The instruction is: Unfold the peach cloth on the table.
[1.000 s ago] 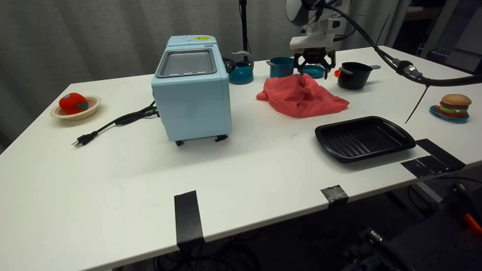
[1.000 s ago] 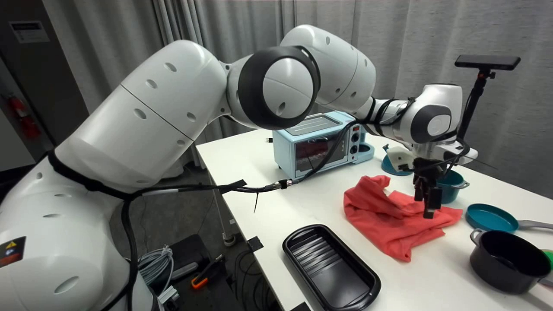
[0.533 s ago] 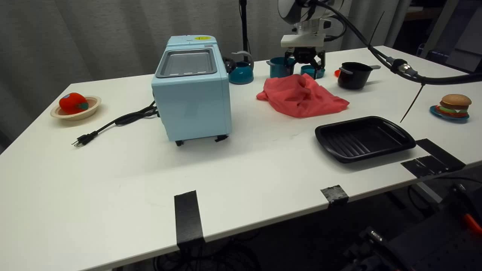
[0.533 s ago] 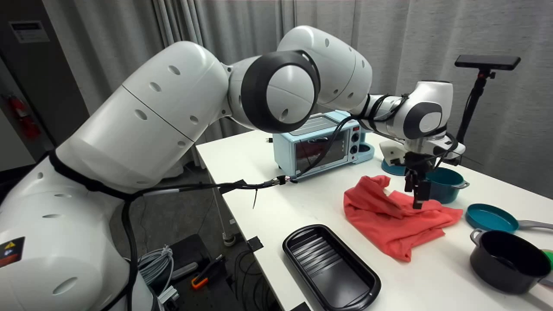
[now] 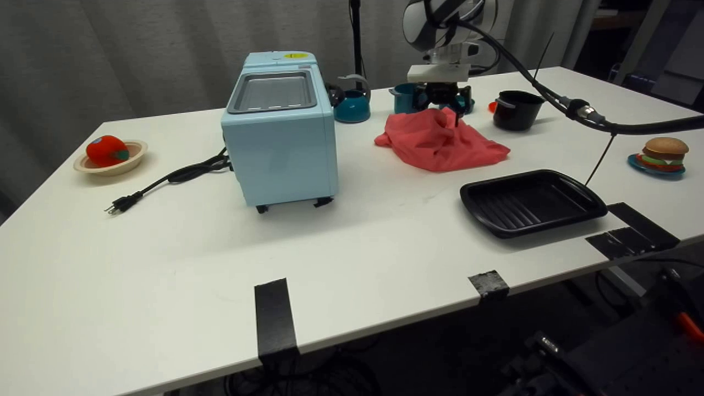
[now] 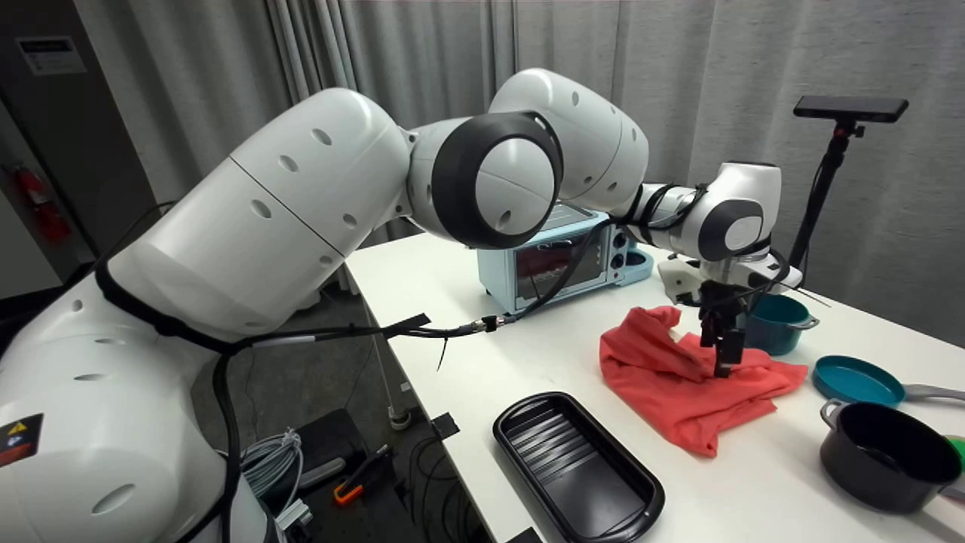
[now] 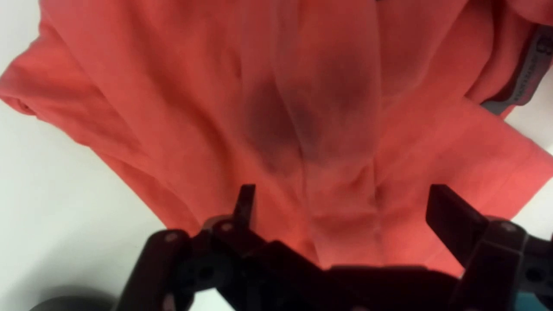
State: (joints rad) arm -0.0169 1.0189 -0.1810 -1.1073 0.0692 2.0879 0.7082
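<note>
Our jaws stand wide apart, pointing down over the middle of the cloth (image 6: 682, 392), with nothing pinched; we cannot tell whether they touch it. Spread like that, we judge, they can straddle a fold and close on a layer. The cloth lies bunched on the bench (image 5: 192, 275), a grey tag (image 7: 528, 71) showing at its edge. The teal pot (image 6: 773, 332) and pan (image 6: 856, 379) sit near, so unfolding that way looks cramped; we would favour pulling toward the tray (image 6: 580, 467) or oven (image 5: 280, 148), which stand apart from it.
</note>
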